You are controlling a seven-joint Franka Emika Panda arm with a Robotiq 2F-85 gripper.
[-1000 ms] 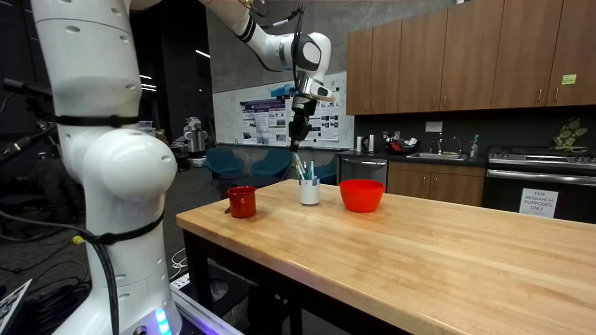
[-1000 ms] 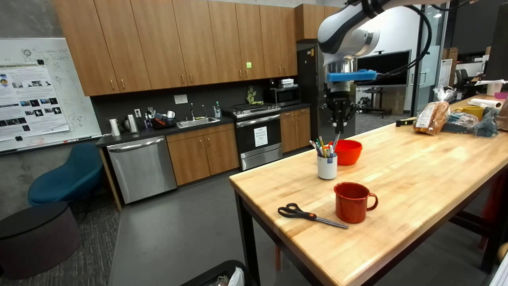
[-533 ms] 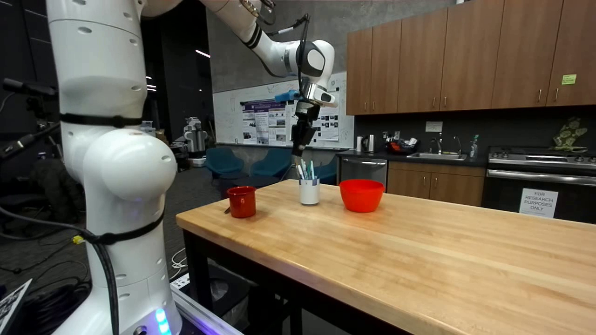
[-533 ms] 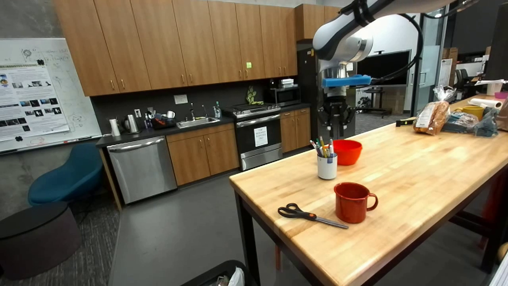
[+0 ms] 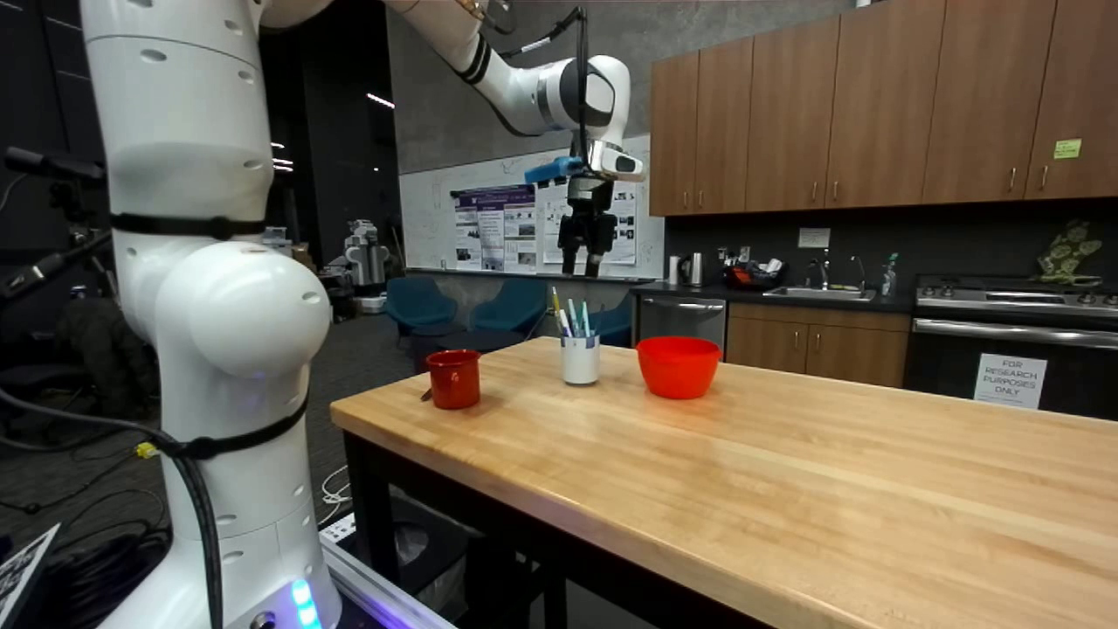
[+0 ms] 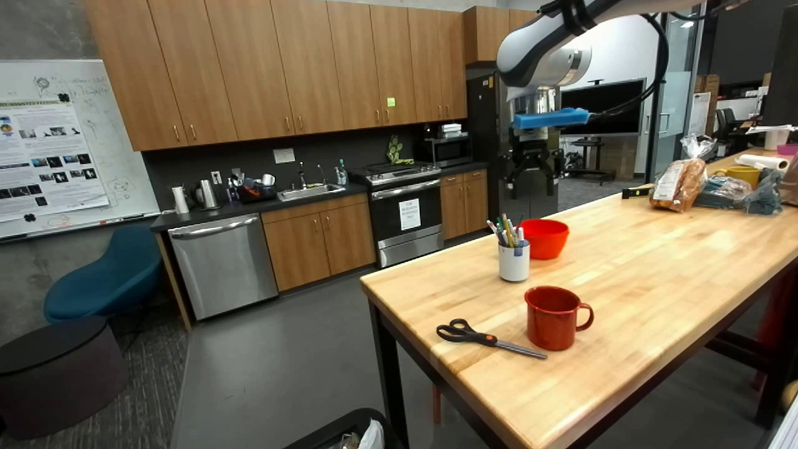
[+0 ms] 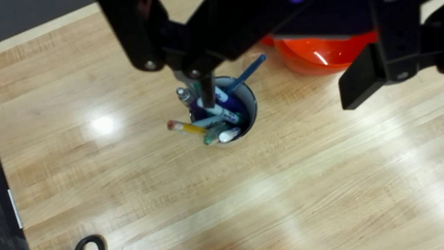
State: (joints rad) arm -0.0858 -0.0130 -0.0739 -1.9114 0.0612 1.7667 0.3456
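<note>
Wooden table, kitchen cabinets far behind. Gripper above white cup of pens, jaws wide apart. In an exterior view, red bowl just beyond cup, right; red mug nearer, scissors at its left.

White pen cup, red bowl

in an exterior view there's a cup on the table right of centre, pens stuck in it, bowl just behind on the right, mug lower down in front, scissors mostly to the mug's left
</note>
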